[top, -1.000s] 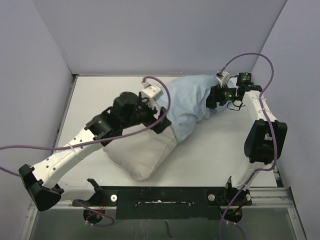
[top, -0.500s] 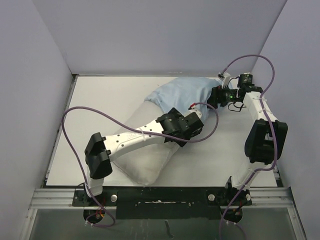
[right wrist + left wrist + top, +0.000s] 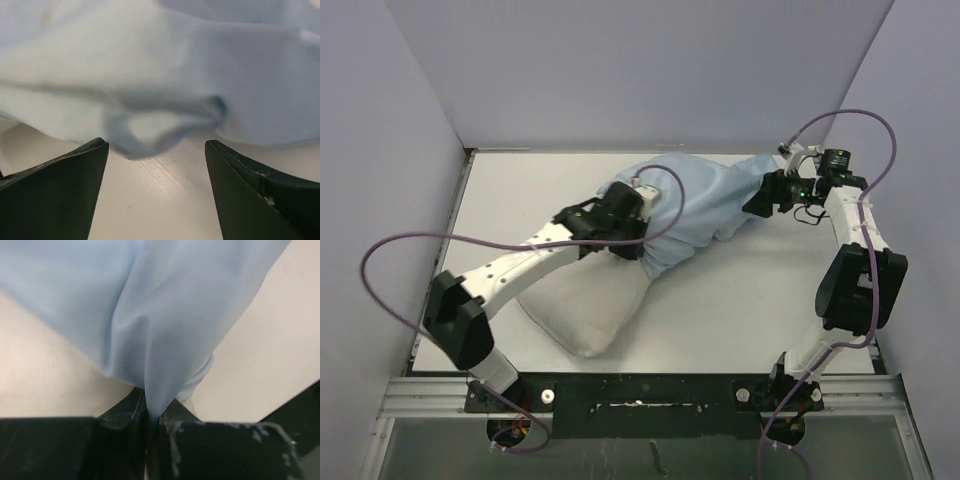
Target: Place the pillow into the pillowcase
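The off-white pillow [image 3: 582, 308] lies at the near left of the table, its far end tucked under the light blue pillowcase [image 3: 710, 198]. The pillowcase stretches from the middle toward the far right. My left gripper [image 3: 642, 228] is at the pillowcase's near-left edge, over the pillow. In the left wrist view the left gripper [image 3: 152, 412] is shut on a fold of the pillowcase [image 3: 170, 315]. My right gripper [image 3: 754, 203] is at the pillowcase's right end. In the right wrist view the right gripper [image 3: 156, 150] stands open over bare table, just short of the pillowcase [image 3: 175, 75].
Grey walls close in the white table [image 3: 740, 310] on the left, back and right. A black rail [image 3: 640, 392] runs along the near edge. Purple cables [image 3: 405, 245] loop off both arms, the left one out over the table's left edge.
My left arm has swung back left from the middle of the pillowcase to its near-left edge and shut on the fabric. The right gripper has shifted right, and the pillowcase lies stretched further right.
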`<state>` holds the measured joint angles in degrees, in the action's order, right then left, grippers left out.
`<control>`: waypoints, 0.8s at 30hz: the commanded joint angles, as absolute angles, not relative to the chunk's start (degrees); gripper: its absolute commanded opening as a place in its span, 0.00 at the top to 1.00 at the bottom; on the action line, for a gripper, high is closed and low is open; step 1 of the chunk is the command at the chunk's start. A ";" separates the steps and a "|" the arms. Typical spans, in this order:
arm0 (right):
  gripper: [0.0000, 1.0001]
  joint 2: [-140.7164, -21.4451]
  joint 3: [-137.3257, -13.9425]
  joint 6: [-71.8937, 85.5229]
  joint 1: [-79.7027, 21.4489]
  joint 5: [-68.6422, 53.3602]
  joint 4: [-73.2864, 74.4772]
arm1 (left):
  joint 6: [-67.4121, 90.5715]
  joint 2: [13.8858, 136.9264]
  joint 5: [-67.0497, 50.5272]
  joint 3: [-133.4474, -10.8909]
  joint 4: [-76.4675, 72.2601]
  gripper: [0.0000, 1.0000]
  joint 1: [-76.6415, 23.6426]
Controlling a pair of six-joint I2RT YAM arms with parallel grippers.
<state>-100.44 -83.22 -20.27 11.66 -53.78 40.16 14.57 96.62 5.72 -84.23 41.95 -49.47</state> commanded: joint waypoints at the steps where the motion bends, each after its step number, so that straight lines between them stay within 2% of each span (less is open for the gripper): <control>1: 0.19 -95.64 -88.76 -25.08 16.15 -56.74 38.91 | 19.08 77.97 -23.50 -78.75 25.76 1.00 -34.44; 5: 0.15 -95.71 -88.58 -28.80 16.82 -55.81 38.07 | 20.63 76.11 -33.80 -81.85 27.76 1.00 -25.42; 9: 0.11 -95.65 -84.20 -31.29 15.85 -58.13 33.64 | 20.35 77.84 -37.94 -85.50 30.60 1.00 -23.15; 14: 0.03 -95.51 -79.25 -42.11 10.20 -56.29 33.32 | 20.79 78.57 -40.96 -86.87 30.51 1.00 -21.88; 18: 0.04 -97.72 -77.56 -38.21 6.17 -49.09 27.31 | 21.14 78.51 -42.69 -86.92 30.05 1.00 -20.91; 24: 0.11 -103.61 -79.29 -26.67 3.52 -41.83 15.40 | 22.06 78.22 -45.21 -85.55 29.29 1.00 -20.24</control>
